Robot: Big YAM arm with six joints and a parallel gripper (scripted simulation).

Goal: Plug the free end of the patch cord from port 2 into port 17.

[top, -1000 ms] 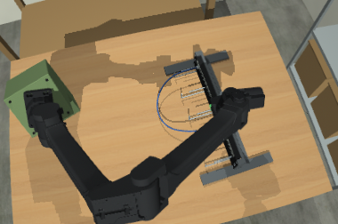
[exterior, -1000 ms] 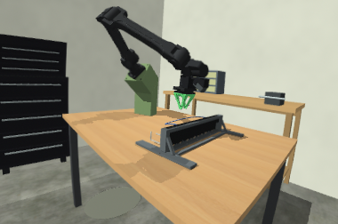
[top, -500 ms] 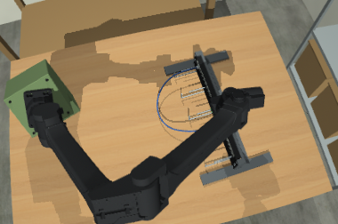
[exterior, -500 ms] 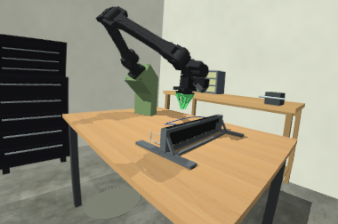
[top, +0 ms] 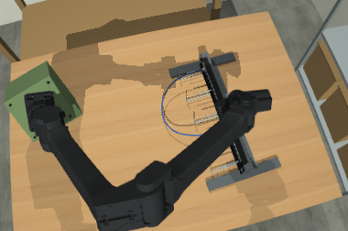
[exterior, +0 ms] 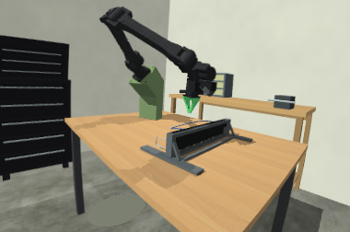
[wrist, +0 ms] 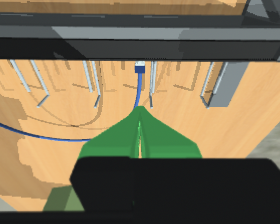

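The grey rack with its black panel (top: 220, 183) (exterior: 169, 147) (wrist: 82, 49) stands upright on the table. The blue patch cord (top: 162, 106) (wrist: 47, 138) bows out in a loop in front of the panel. Its blue plug (wrist: 140, 69) is at the panel face in the wrist view, with the cord trailing from it towards the fingertips. The port number there cannot be read, nor whether the latch has caught. My green-fingered gripper (exterior: 190, 111) (wrist: 140, 108) is shut and empty. It points down above the rack area, apart from the plug; the top view hides the fingers under the arm.
Thin metal cable guides (top: 224, 168) (wrist: 95, 82) stick out from the panel front on both sides of the plug. The rack's feet (exterior: 154, 151) (wrist: 229, 85) spread on the table. The green arm base (top: 27, 79) (exterior: 151, 104) stands at the far end of the table.
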